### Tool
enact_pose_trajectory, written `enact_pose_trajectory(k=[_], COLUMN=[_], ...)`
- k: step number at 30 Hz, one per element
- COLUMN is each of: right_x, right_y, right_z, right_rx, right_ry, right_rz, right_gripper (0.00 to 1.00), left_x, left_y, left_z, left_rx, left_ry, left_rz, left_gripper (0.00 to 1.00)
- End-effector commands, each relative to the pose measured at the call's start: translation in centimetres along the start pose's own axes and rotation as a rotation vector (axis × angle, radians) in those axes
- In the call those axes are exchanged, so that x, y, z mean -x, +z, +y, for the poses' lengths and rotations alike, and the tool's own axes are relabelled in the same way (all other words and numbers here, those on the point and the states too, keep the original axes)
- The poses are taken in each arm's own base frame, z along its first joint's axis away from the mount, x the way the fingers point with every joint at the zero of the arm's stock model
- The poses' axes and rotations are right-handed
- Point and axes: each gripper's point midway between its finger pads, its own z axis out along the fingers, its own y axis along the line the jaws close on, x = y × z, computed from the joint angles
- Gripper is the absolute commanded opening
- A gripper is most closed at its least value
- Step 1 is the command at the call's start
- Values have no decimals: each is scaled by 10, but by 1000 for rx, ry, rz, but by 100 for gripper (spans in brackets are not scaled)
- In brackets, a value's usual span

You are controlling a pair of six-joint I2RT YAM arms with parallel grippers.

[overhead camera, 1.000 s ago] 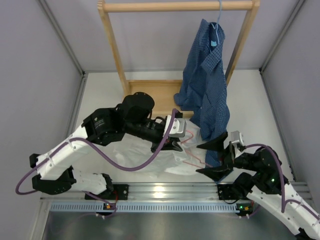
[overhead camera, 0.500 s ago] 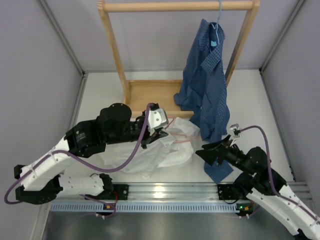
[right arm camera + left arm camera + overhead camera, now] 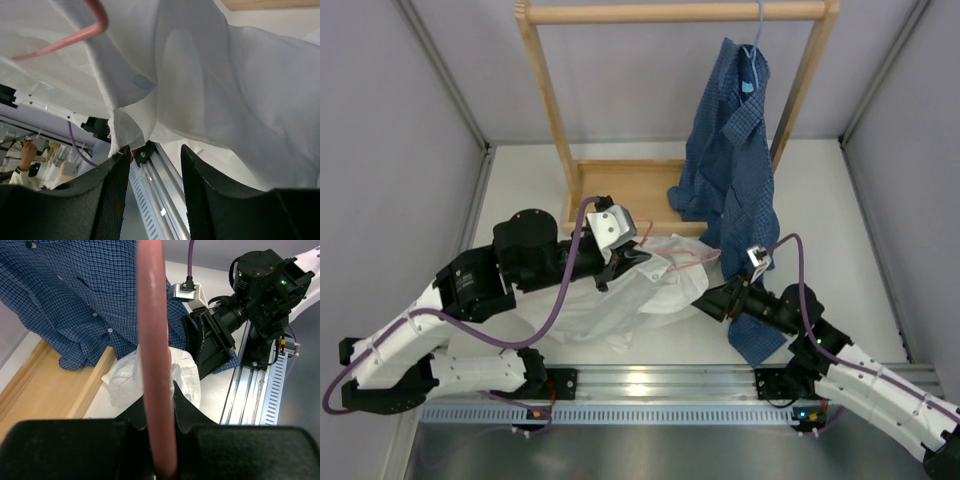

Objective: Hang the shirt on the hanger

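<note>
The white shirt (image 3: 610, 300) lies bunched on the table, partly lifted over the pink hanger (image 3: 695, 258). My left gripper (image 3: 620, 265) is shut on the hanger's wire (image 3: 152, 340), which runs straight up between its jaws (image 3: 159, 415). The shirt (image 3: 125, 380) sits just beyond. My right gripper (image 3: 705, 298) is at the shirt's right edge, open. In the right wrist view the shirt (image 3: 210, 75) hangs above the gripper (image 3: 152, 155), its hem touching the left fingertip (image 3: 117, 160). A curve of the hanger (image 3: 75, 32) shows at the upper left.
A dark blue checked shirt (image 3: 735, 180) hangs on a light blue hanger from the wooden rack (image 3: 670, 12), its tail reaching down beside my right arm. The rack's wooden base (image 3: 620, 190) lies behind the shirt. A metal rail (image 3: 650, 385) runs along the near edge.
My left gripper has drawn back to the left with the hanger and shirt. My right gripper has moved left up to the shirt's edge, and its jaws have narrowed.
</note>
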Motion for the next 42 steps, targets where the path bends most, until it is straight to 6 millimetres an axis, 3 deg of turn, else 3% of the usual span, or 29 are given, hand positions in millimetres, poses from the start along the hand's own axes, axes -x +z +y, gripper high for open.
enact_pose_trajectory(k=[1,5,7,10,16,18,21,26,29,30,31,33,37,41,42], right_x=[31,32,33,36,49,50,63,82,85,86,89,87,95,111,125], right_y=[0,-6,-8,-8,7,15,21,21,19,19,20,22,19,15,13], right_z=[39,33,34,35,15,12,26,37,33,29,26,17,2,-9,-4], right_rx=[159,137,145,140,15,-3,28,27,5,-12,-34,-77,-169,-243,-251], right_ry=[-55,-61,-63,-71,-47,-56,-82,-108,-120,-120,-123,-140,-172,-234,-251], right_rz=[-126,-155,-164,-177,-201,-184,-203,-252,-270,-274,-284,-266,-280,-287,-309], right_gripper=[43,47,60,60,62,55,40,38,34,30,14,2,0,0,0], left_x=[34,30,32,34,35,35,35,29,26,26,25,26,31,27,24], left_y=[-3,-2,0,3,9,10,12,14,13,13,13,11,0,-12,-14], left_z=[8,23,27,26,19,19,21,23,23,22,22,22,27,8,6], left_rx=[39,129,151,147,105,106,116,130,134,128,127,130,158,59,54], left_ry=[-10,-22,-26,-30,-38,-39,-40,-42,-46,-44,-44,-46,-61,-77,-81], left_rz=[-128,-120,-132,-142,-145,-151,-150,-134,-131,-131,-130,-134,-159,-177,-173], left_gripper=[0,0,0,0,0,0,0,0,0,0,0,0,0,0,0])
